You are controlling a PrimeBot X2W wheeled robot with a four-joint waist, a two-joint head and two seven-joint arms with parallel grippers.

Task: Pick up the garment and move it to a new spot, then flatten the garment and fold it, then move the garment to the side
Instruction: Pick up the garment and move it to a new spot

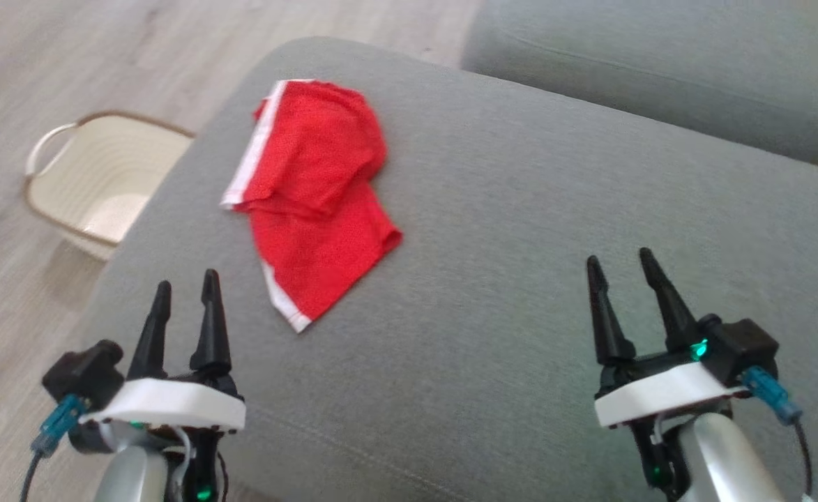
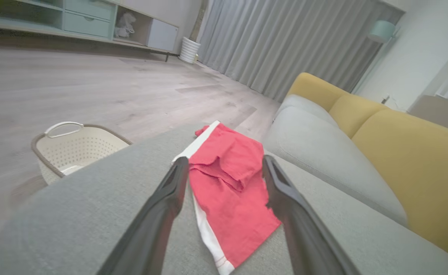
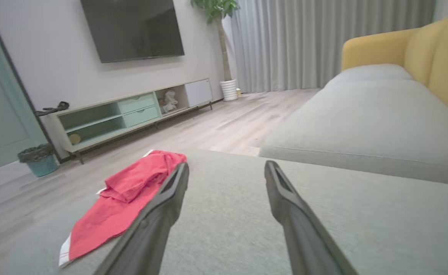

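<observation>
Garment: red shorts [image 1: 314, 199] with white trim, crumpled and half-folded on the grey sofa cushion [image 1: 520, 279], at 11 o'clock.
My left gripper [image 1: 184, 293]: spread, empty, aimed shorts-ward.
My right gripper [image 1: 621, 268]: spread, empty, well apart at 4 o'clock.
Laundry basket [image 1: 95, 185]: on the floor, 9 o'clock.

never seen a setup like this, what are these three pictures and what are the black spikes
It is a two-armed robot, and the black spikes are the fingers of its hands. The head view looks down from the robot's head: the left hand sits at the lower left, the right hand at the lower right. The other two pictures come from cameras on each wrist, looking out along that hand's fingers. On the grey sofa cushion lies a crumpled red garment with white trim. A cream basket stands on the floor beside the cushion. Both hands are open and hold nothing.
</observation>
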